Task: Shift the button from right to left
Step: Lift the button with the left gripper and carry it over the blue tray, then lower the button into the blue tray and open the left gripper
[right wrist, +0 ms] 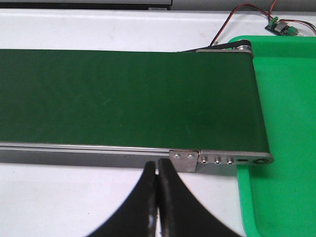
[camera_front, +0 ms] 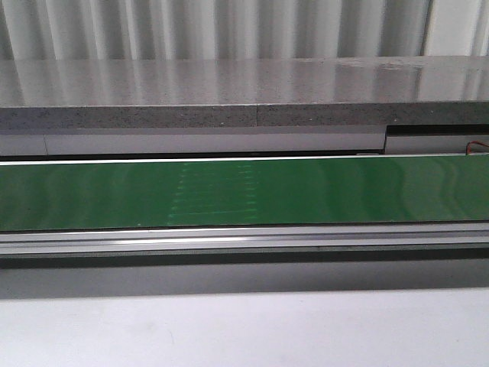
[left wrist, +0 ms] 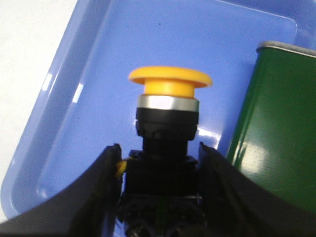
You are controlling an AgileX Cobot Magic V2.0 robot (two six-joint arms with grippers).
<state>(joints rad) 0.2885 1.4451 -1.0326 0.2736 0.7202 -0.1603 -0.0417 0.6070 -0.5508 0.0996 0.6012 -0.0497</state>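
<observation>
In the left wrist view the button [left wrist: 170, 84], with its orange-yellow mushroom cap, silver ring and black collar, is held by its dark block between the fingers of my left gripper [left wrist: 159, 153], over the blue tray [left wrist: 79, 98]. In the right wrist view my right gripper [right wrist: 158, 168] is shut and empty, above the white table just in front of the green conveyor belt [right wrist: 123, 98]. Neither gripper nor the button shows in the front view, which shows only the belt [camera_front: 244, 191].
The end of the green belt [left wrist: 276, 123] lies beside the blue tray. A green tray [right wrist: 286, 123] sits at the belt's other end, with a small circuit board and wires [right wrist: 281, 27] behind it. A grey shelf [camera_front: 229, 95] runs behind the belt.
</observation>
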